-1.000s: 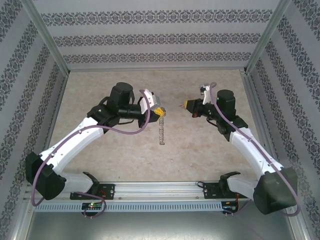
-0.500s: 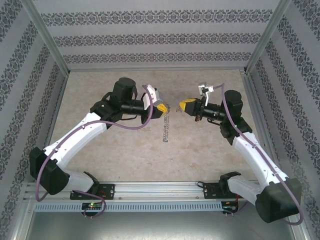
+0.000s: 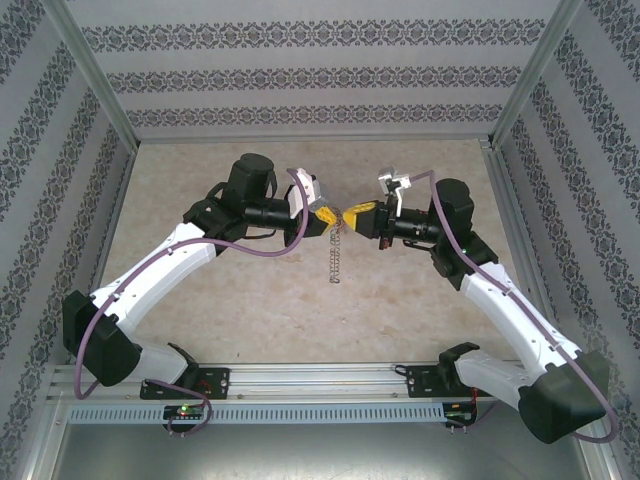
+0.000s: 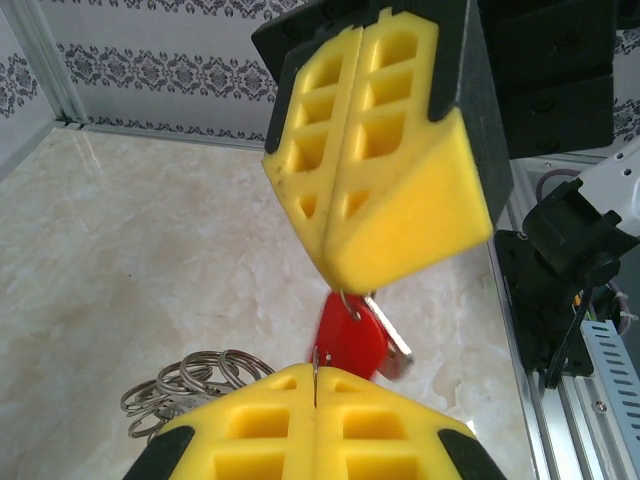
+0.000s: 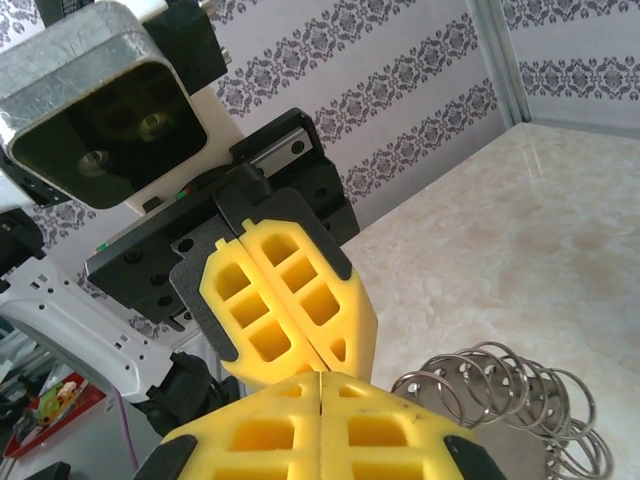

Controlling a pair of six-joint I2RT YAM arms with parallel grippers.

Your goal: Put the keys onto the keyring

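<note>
My two grippers meet tip to tip above the middle of the table. The left gripper (image 3: 326,217) (image 4: 316,378) is shut on a thin wire of the keyring (image 4: 188,383), whose silvery rings dangle below it as a string (image 3: 336,262). The right gripper (image 3: 350,216) (image 5: 320,378) is shut on the key: in the left wrist view its yellow fingers (image 4: 385,190) pinch a tiny ring at the head of the red key (image 4: 350,336), which hangs just beyond my left fingertips. The grey blade points down to the right. In the right wrist view the rings (image 5: 520,400) hang at the lower right.
The marble-look table (image 3: 200,300) is walled by patterned panels on three sides. An aluminium rail (image 3: 320,380) with both arm bases runs along the near edge. A purple cable (image 3: 270,255) loops off the left arm.
The right gripper has swung left and the left gripper has edged right, so that the tips now meet. The hanging keyring has shifted right with the left gripper.
</note>
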